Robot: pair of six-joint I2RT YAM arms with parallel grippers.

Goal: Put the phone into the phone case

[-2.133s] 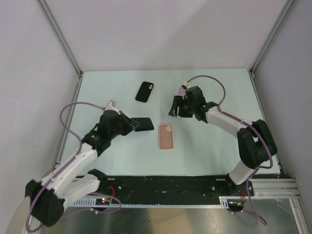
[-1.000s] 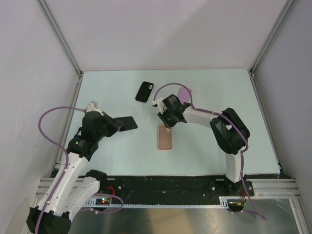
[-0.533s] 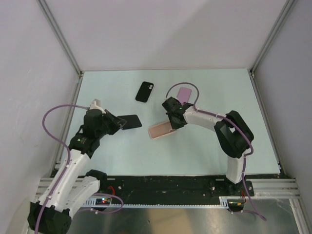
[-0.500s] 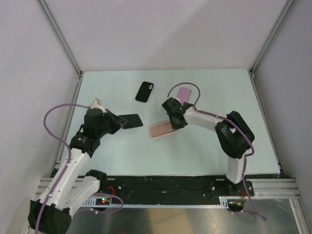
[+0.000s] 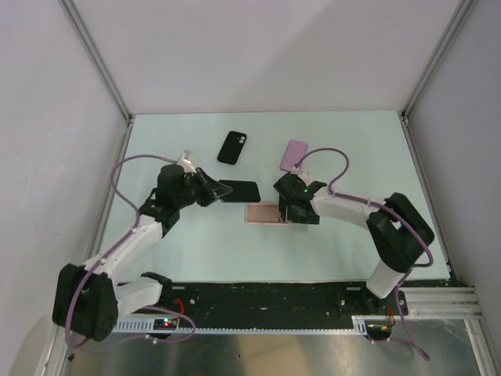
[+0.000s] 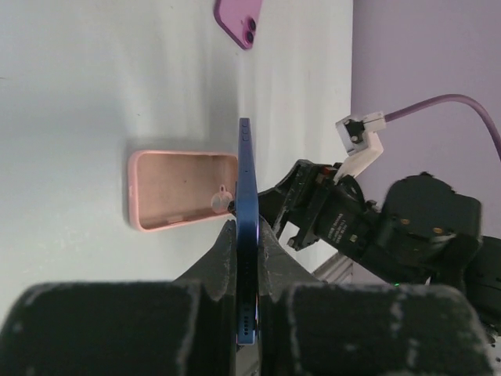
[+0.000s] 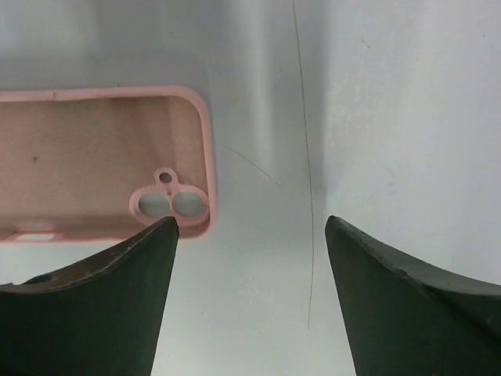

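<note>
I had the left gripper pinching the dark phone near one short end. Its fingers were pressed against both broad faces. On the left wrist camera the phone showed edge-on, its long axis running straight out past the fingertips.

The pink case lay flat on the table, hollow side up and raised rim showing all round. It sat ahead of the left fingertips and off to one side of the phone's edge, apart from the phone as far as I could judge. From above, its long axis ran roughly parallel to the phone's, pointing from one gripper toward the other.

The right gripper stood at the case's camera-cutout end with its fingers spread wide and holding nothing. That rounded corner of the case lay just ahead of one fingertip, though I could not tell whether they touched. Bare table filled the gap between the two fingers and ran on beyond them.

Farther out past both sets of fingertips lay a purple phone and a black phone or case, well apart from the pink case, with open table in between
</note>
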